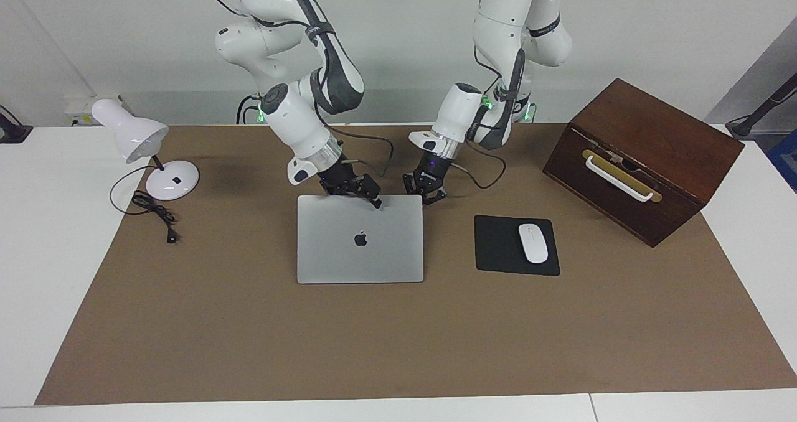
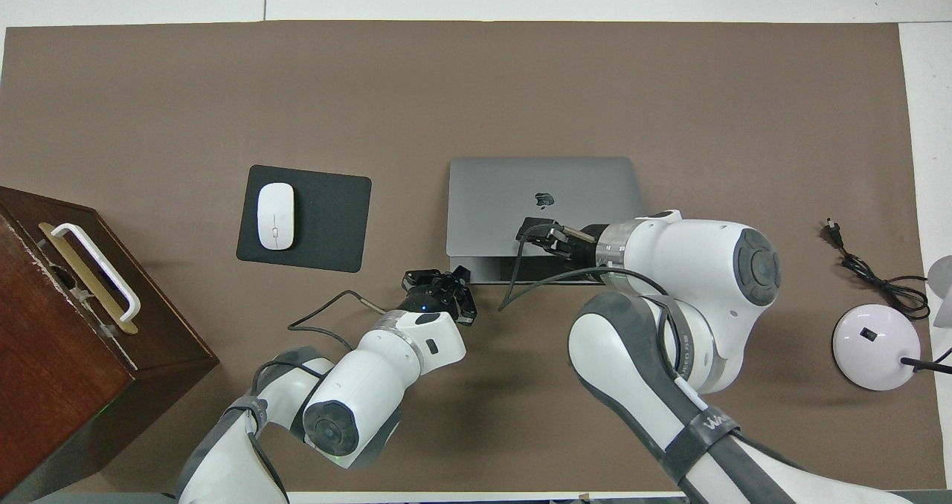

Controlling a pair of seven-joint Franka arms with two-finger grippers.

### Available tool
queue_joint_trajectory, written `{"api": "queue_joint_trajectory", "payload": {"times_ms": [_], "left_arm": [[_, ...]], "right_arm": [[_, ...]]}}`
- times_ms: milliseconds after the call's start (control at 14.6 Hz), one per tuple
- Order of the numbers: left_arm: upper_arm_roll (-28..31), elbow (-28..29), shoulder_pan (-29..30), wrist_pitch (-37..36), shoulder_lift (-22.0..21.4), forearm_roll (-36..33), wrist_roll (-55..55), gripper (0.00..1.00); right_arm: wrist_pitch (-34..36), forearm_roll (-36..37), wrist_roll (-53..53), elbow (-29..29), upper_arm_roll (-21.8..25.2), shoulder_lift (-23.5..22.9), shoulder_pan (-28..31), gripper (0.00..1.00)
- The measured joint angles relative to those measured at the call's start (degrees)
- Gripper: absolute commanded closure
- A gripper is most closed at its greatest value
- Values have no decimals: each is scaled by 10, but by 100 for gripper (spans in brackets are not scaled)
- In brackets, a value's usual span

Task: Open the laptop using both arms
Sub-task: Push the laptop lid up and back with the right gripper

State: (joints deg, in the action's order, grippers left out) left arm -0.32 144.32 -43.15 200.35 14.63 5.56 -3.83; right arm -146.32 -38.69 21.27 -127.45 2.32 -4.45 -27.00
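Black-fingered left gripper, closed on nothing, rests at the laptop's near corner; right gripper sits open at the lid's near edge, raised slightly. Farther along lie 1 mousepad and mouse.

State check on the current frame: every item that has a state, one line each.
laptop, lid cracked open, edge nearest the robots lifted slightly off the base
right gripper, at that lifted lid edge
left gripper, shut, at the laptop's corner toward the left arm's end
wooden box, closed
desk lamp, unplugged, its plug lying loose beside it
mouse, resting on the mousepad
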Motion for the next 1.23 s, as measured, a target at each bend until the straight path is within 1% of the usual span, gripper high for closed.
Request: {"api": "queue_joint_trajectory", "payload": {"times_ms": [546, 1025, 1230], "left_arm": [[0, 0, 0, 0, 0, 0, 0, 100], [0, 0, 0, 0, 0, 0, 0, 100], [0, 0, 0, 0, 0, 0, 0, 100]], "right_arm": [[89, 73, 20, 73, 2, -5, 46, 0], [162, 121, 32, 155, 3, -27, 75, 0], [186, 155, 32, 189, 3, -42, 84, 0]]}}
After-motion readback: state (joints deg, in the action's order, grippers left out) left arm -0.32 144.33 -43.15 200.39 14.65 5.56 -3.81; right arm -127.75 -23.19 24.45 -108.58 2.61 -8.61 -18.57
